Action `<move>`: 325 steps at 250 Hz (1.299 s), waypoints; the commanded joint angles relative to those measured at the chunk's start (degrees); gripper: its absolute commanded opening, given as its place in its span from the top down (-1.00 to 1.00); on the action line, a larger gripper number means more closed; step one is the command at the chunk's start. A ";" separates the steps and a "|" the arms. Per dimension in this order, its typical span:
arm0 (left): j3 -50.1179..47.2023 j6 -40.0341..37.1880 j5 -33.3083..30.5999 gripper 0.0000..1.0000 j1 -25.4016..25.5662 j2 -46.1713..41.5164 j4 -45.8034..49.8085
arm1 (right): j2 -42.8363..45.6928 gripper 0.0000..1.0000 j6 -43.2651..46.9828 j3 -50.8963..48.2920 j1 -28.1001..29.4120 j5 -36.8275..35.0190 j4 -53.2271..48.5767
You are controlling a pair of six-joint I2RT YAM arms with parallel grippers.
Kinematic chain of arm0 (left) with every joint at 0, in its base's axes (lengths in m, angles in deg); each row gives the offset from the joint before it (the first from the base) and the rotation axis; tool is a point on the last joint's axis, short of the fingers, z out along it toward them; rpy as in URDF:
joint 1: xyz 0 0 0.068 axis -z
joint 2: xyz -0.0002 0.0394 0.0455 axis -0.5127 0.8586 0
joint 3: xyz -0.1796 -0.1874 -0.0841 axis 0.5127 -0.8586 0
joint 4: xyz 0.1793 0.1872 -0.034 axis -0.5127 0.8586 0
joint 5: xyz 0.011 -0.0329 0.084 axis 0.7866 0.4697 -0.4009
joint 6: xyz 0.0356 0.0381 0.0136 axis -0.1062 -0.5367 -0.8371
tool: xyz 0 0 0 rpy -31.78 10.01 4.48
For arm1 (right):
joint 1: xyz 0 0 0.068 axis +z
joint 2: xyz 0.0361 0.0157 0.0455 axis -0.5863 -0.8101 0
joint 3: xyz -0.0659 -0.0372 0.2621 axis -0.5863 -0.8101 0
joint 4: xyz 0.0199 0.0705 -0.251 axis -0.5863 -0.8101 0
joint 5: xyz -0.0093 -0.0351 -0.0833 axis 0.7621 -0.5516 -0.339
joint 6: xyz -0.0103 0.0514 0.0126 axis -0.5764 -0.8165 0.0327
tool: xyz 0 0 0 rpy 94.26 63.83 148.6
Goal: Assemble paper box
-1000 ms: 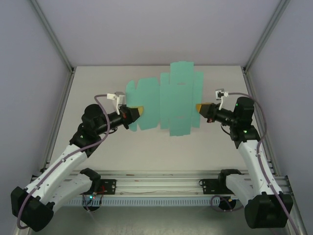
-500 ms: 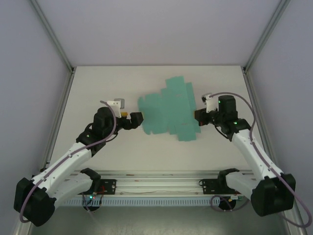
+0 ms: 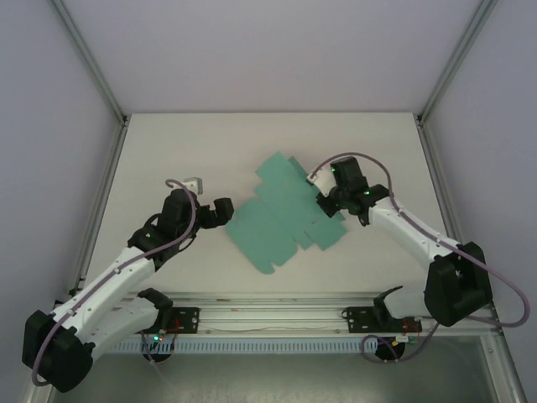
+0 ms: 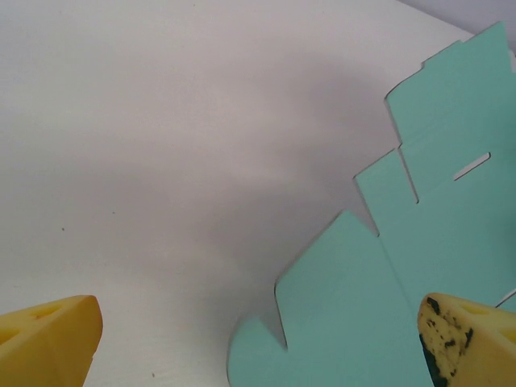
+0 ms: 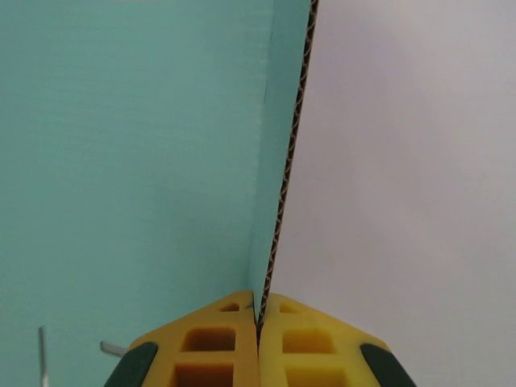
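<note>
Your box (image 3: 281, 218) is a flat die-cut sheet of teal corrugated card with slots and tabs, centre frame on the matte white surface (image 3: 168, 143). Right gripper (image 5: 260, 310) is clenched on its fluted edge. Left gripper (image 4: 262, 330) is released, jaws wide, at its left corner.

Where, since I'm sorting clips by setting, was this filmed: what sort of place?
Probably a lab robot cell, not a home or shop: a white table boxed in by plain walls and aluminium frame posts, the left arm and right arm bolted to a rail at its near edge.
</note>
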 commanded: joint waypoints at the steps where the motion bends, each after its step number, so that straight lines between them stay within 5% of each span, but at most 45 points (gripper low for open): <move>1: 4.19 0.76 2.87 -1.00 -0.02 2.47 -1.37 | -1.20 1.00 15.08 -0.93 5.31 -17.71 9.34; 54: 14.59 0.10 10.79 -1.00 -0.08 11.21 -2.75 | -2.77 1.00 28.94 -8.16 13.05 -25.75 31.40; 125: 32.33 -0.87 22.67 -1.00 -0.33 28.36 0.77 | -2.40 1.00 30.31 -9.08 15.33 -22.79 34.41; 167: 39.36 -1.95 25.78 -0.70 -0.51 35.71 5.68 | -1.87 1.00 30.22 -9.92 15.44 -23.47 35.23; 248: 39.68 -2.66 31.93 -0.24 -0.49 39.28 7.28 | -1.18 1.00 26.55 -10.59 15.43 -24.43 36.16; 325: 33.93 2.07 38.54 -0.10 -0.22 39.46 0.58 | -1.07 1.00 20.90 -9.33 15.43 -24.33 37.14</move>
